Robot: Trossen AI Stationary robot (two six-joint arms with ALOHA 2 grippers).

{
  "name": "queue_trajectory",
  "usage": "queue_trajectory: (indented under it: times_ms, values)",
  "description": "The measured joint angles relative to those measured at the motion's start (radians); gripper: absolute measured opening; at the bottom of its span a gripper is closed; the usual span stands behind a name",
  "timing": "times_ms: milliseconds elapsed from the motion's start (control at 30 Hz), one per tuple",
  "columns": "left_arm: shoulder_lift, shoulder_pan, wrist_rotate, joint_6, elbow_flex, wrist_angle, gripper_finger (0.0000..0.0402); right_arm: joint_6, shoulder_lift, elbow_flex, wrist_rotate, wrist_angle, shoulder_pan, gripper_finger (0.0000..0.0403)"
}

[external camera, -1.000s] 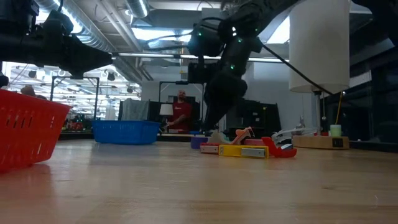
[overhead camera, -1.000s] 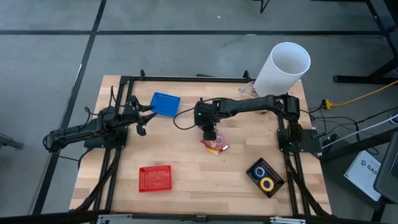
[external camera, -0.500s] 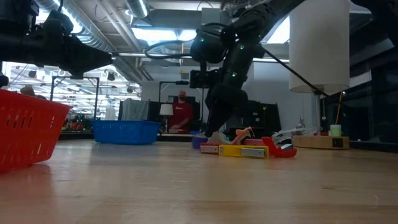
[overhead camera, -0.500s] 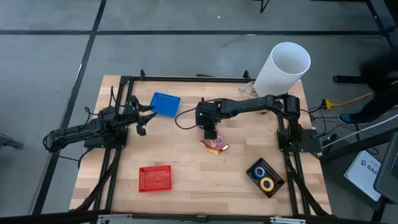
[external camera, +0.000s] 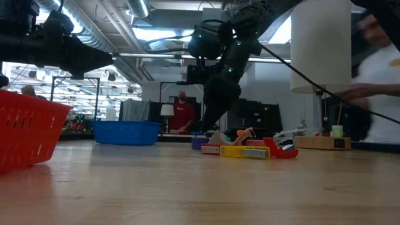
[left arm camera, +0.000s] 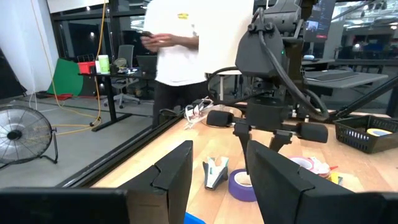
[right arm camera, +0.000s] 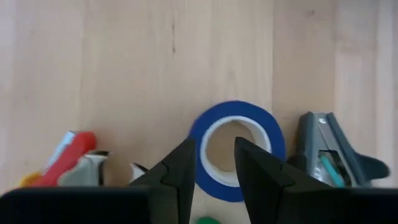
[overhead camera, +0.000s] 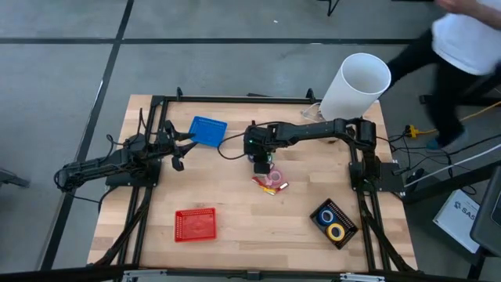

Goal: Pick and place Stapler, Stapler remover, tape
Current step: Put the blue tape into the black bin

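While the right pincer (overhead camera: 261, 162) hangs just above the pile in the middle of the table (overhead camera: 235, 211), its fingers are parted a bit with nothing in them, lined up over the blue tape (right arm camera: 236, 149) roll lying flat on the wood. That roll looks light and stiff, so I'd guess one finger goes into the hole and one outside the ring wall, or both pinch across the rim; it might skid on the smooth wood if nudged. The grey stapler remover (right arm camera: 329, 152) sits right beside it, almost touching, so a sloppy grab could catch it. The red and yellow stapler (external camera: 250, 150) lies near too. The left pincer (overhead camera: 179, 149) waits partly open and empty by the blue basket (overhead camera: 207, 131).
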Motion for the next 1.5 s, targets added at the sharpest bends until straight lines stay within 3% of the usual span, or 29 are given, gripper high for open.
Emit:
queue_trajectory:
  times_ms: [233, 500, 1267, 1500]
  values:
    - [0.0, 0.0, 0.0, 0.0, 0.0, 0.0, 0.0148, 0.0, 0.0, 0.001, -0.03, 0.004, 0.0, 0.0153]
    - [0.0, 0.0, 0.0, 0.0, 0.0, 0.0, 0.0148, -0.005, 0.0, 0.001, 0.011, 0.003, 0.0, 0.0197]
    - [0.0, 0.0, 0.0, 0.0, 0.0, 0.0, 0.0148, -0.056, 0.088, 0.003, 0.015, 0.014, -0.004, 0.0197]
    - [0.0, 0.0, 0.0, 0.0, 0.0, 0.0, 0.0148, -0.054, 0.089, 0.003, 0.008, 0.004, -0.004, 0.0146]
